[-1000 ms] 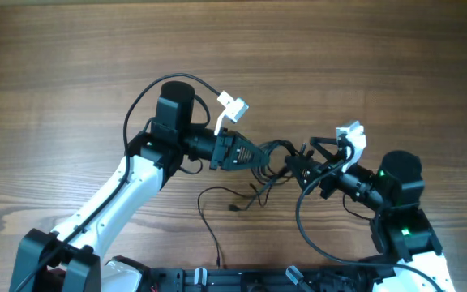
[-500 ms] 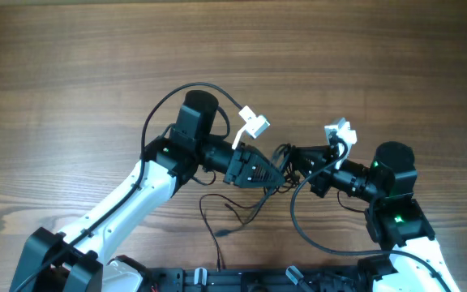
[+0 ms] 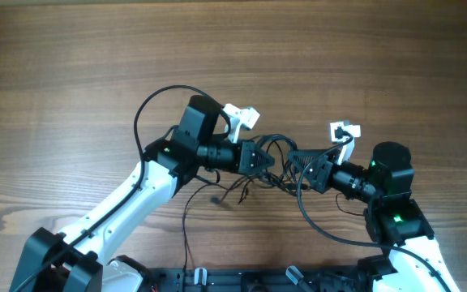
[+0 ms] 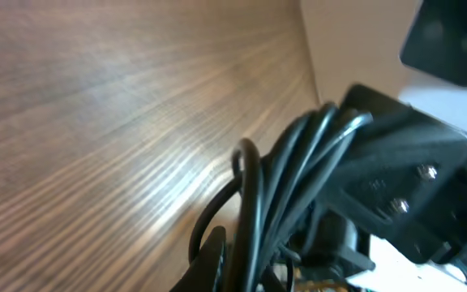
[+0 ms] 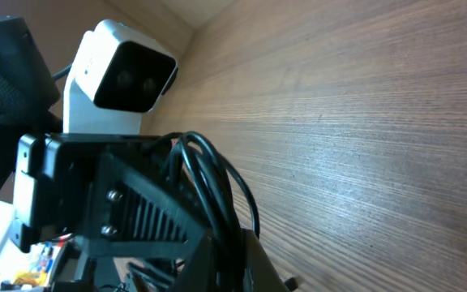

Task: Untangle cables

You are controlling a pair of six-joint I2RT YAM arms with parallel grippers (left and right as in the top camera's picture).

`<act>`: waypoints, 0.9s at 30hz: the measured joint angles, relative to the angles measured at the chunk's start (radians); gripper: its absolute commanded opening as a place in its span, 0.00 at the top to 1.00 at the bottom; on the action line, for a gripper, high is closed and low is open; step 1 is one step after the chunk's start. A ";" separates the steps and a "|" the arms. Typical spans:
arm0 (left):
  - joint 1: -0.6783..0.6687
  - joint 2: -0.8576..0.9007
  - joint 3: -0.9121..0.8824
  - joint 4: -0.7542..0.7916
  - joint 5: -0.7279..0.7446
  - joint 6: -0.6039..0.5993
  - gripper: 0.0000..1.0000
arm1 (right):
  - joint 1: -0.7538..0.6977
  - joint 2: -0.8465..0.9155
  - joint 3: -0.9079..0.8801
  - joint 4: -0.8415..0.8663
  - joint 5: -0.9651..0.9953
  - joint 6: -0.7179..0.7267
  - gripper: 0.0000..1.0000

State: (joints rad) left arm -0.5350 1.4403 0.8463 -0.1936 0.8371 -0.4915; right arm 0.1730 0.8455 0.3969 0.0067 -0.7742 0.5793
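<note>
1. Wood-grain table; in the left wrist view a pale wall stands past its edge.
2. Both arms reach in from the near edge, with their tips facing each other just apart.
3. The left gripper and right gripper are each pinched narrow on the cables, which bunch between them; loose ends trail toward the near edge.

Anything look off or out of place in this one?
Nothing looks damaged or spilled. The cables are one tangled knot, pinched between the left gripper and the right gripper over the table. A few strands hang loose beside it.
</note>
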 measured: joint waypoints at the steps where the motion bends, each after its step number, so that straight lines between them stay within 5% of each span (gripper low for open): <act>1: -0.001 0.000 0.000 0.010 -0.013 -0.010 0.52 | 0.000 0.000 0.000 0.000 0.002 0.000 0.94; 3: -0.001 0.000 0.000 0.019 -0.040 -0.021 0.24 | 0.000 0.000 0.000 -0.002 0.001 0.000 0.94; 5: 0.003 0.000 0.000 0.018 -0.053 -0.032 0.16 | 0.000 0.000 0.000 -0.002 0.001 0.000 0.92; 8: 0.049 0.000 0.000 0.018 -0.062 -0.062 0.17 | 0.000 0.000 0.000 -0.002 0.001 0.000 0.90; 12: 0.113 0.000 0.000 0.013 -0.049 -0.069 0.37 | 0.000 0.000 0.000 -0.002 0.001 0.000 0.89; 19: 0.037 0.000 0.000 0.021 -0.044 -0.023 0.24 | 0.000 0.000 0.000 -0.002 0.000 0.000 0.89; 21: -0.006 0.000 0.000 0.021 -0.044 0.010 0.40 | 0.000 0.000 0.000 -0.002 0.000 0.000 0.88; 23: -0.033 0.000 0.000 0.022 -0.044 0.041 0.66 | 0.000 0.000 0.000 -0.002 0.000 0.000 0.88; 24: -0.039 0.000 0.000 0.021 -0.044 0.043 0.88 | 0.000 0.000 0.000 -0.002 0.000 0.000 0.88; 27: -0.037 0.000 0.000 0.021 -0.049 0.065 0.96 | 0.000 0.000 0.000 -0.014 0.001 0.000 0.87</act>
State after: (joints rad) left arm -0.5720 1.4399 0.8463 -0.1726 0.7883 -0.4267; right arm 0.1730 0.8452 0.3969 -0.0071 -0.7734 0.5789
